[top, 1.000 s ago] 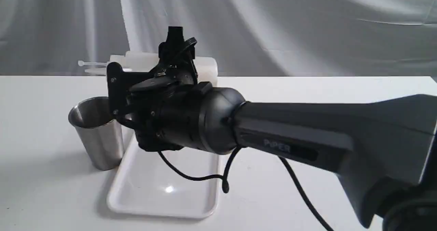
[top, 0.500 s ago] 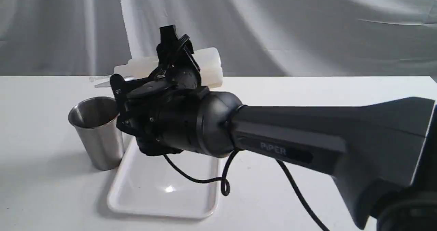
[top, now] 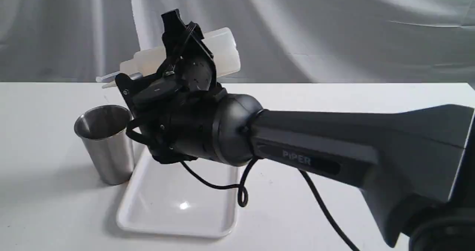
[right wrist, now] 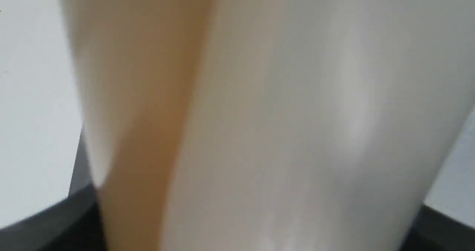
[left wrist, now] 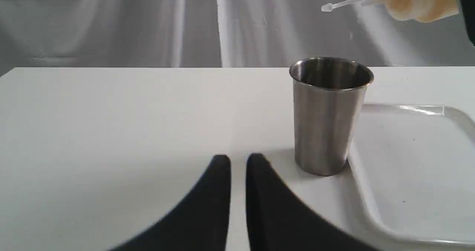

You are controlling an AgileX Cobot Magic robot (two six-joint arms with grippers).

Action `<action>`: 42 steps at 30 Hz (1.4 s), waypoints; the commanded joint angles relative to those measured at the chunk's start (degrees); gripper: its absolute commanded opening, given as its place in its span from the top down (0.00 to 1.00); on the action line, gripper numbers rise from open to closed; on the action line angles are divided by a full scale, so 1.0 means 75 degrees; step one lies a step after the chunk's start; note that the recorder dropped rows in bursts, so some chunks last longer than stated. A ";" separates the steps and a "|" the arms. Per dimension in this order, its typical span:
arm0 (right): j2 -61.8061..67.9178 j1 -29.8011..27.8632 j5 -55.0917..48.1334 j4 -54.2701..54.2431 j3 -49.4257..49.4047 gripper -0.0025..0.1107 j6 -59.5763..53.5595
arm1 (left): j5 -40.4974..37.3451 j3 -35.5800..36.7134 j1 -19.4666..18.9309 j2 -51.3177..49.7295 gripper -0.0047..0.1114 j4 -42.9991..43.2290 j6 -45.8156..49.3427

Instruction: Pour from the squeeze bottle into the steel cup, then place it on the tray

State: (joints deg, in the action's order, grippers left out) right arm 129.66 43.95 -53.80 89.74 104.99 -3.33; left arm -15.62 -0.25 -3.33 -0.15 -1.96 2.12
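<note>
My right gripper (top: 182, 46) is shut on the squeeze bottle (top: 222, 50) and holds it in the air. The bottle is tilted, base up to the right and nozzle (top: 107, 81) down to the left. The nozzle is above the steel cup (top: 105, 143) and slightly behind it. The cup stands upright against the left edge of the white tray (top: 178, 202). In the right wrist view the bottle (right wrist: 278, 113) fills the frame, with a band of amber liquid (right wrist: 148, 132). My left gripper (left wrist: 238, 160) is shut and empty, high over the table well away from the cup (left wrist: 328, 113).
The right arm (top: 334, 147) and its dangling cable (top: 222, 186) hang over the tray and hide its far end. The tray (left wrist: 412, 162) lies flush beside the cup. A grey draped cloth backs the white table (top: 44, 206).
The right gripper has lifted and rolled, taking the bottle from level to tilted. Its base has gone up and its nozzle now slopes down toward the cup. Cup and tray have not moved.
</note>
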 commanded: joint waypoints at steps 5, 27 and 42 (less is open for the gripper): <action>-0.0080 0.0006 -0.0111 0.0370 0.0062 0.98 -0.0156 | 0.0054 0.0034 0.0035 0.0020 0.89 0.0002 -0.0035; 0.0164 -0.0065 0.0018 0.0488 0.0497 0.98 -0.0670 | 0.0054 0.0034 0.0035 0.0020 0.89 0.0002 -0.0037; 0.0204 -0.0065 -0.0041 0.0712 0.0497 0.98 -0.1158 | 0.0054 0.0034 0.0035 0.0020 0.89 0.0002 -0.0003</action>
State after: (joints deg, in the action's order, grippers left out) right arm 131.98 43.95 -53.18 92.93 108.15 -12.00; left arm -15.62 -0.25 -3.33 -0.15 -1.96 2.12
